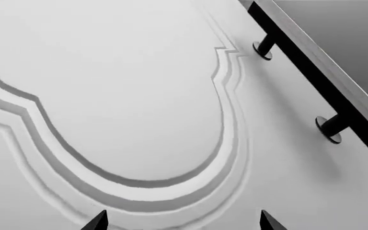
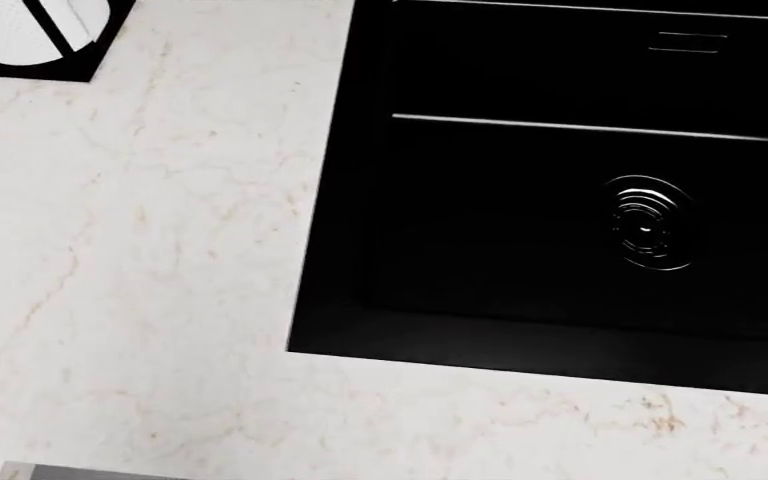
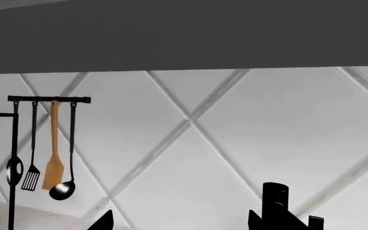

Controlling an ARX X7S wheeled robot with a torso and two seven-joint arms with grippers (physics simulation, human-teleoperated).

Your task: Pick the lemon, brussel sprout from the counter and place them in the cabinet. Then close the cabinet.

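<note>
Both jaws apart — four utensils hanging

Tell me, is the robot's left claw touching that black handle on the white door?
Apart. The left wrist view shows the left gripper's fingertips at one edge, with bare white door between them and the black handle.

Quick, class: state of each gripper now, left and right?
Left gripper: open, empty, facing a cabinet door.
Right gripper: open, empty, facing the wall.
</note>
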